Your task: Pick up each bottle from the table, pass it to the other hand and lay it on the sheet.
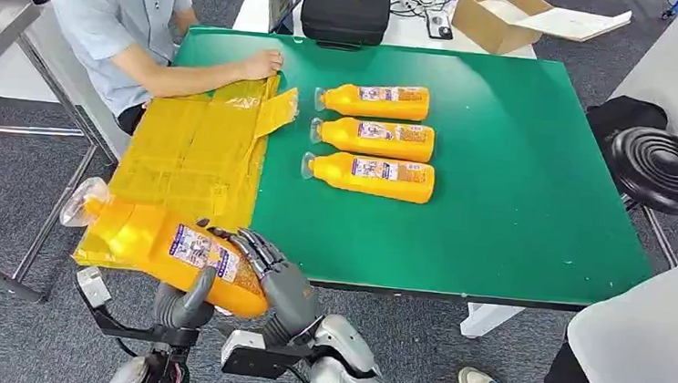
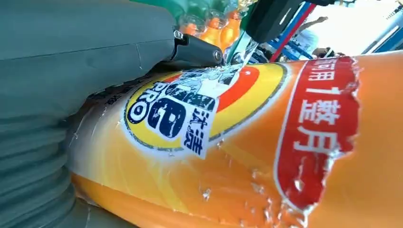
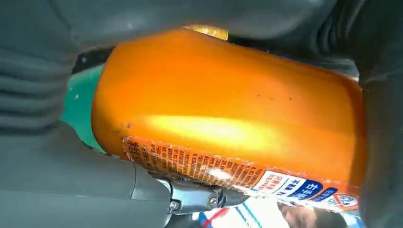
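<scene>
At the lower left of the head view, both the left hand (image 1: 182, 305) and the right hand (image 1: 267, 273) gripped 1 orange plastic bottle (image 1: 162, 243) over the yellow plastic sheet (image 1: 194, 148). The left wrist view showed its label reading "PRO" (image 2: 164, 116); the right wrist view showed small unreadable print. 3 more orange bottles (image 1: 374, 138) lay on the green table (image 1: 520, 169).

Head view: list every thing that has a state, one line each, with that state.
Held orange bottle: off the table, tilted, gripped by both hands.
Left robot hand: grips the bottle from below.
Right robot hand: grips the bottle's base end.
Three orange bottles: lying flat on the green table.
Yellow sheet: spread out, one corner folded, a person's hand on it.
</scene>
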